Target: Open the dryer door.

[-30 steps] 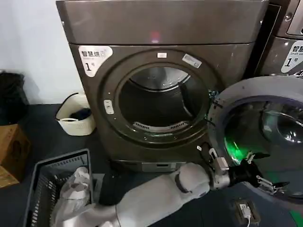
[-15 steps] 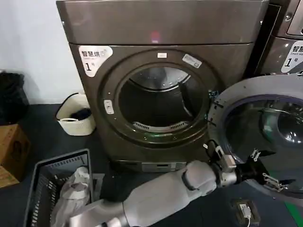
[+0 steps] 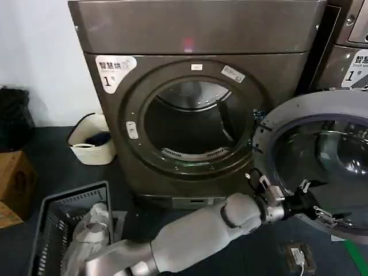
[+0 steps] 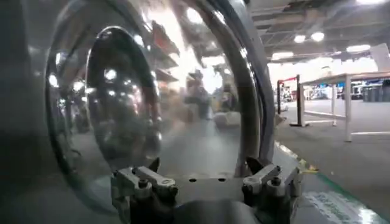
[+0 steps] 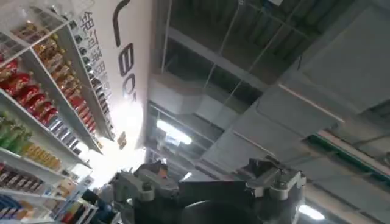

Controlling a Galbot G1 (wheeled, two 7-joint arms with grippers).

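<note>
Leftmost in the head view, at 9 o'clock, a cardboard box (image 3: 14,187) sits at the frame edge; at 7 o'clock stands a grey slatted basket (image 3: 52,221) holding crumpled clear plastic (image 3: 89,227), and above it, near the machine's lower left corner, a cream tub (image 3: 92,150) holds dark items. At centre stands the dryer (image 3: 195,98), bronze-grey, its round opening exposed, with a white corner label (image 3: 113,68) marked "1" at 10 o'clock of the opening. From 6 o'clock the left arm (image 3: 195,236) reaches across to 4 o'clock, where the left gripper (image 3: 323,214) meets the dryer door (image 3: 322,161). That door is swung partly open to the right of the opening, grey inner side and tinted glass facing the camera. The left wrist view shows the left gripper's fingers (image 4: 146,182) spread wide, the door's curved glass and rim lying just beyond them; whether they touch it cannot be told. At 2 o'clock a neighbouring machine (image 3: 351,52) is partly visible. The right gripper (image 5: 210,182), seen in its own wrist view, points up at a ceiling, its fingers set wide apart and holding nothing.
</note>
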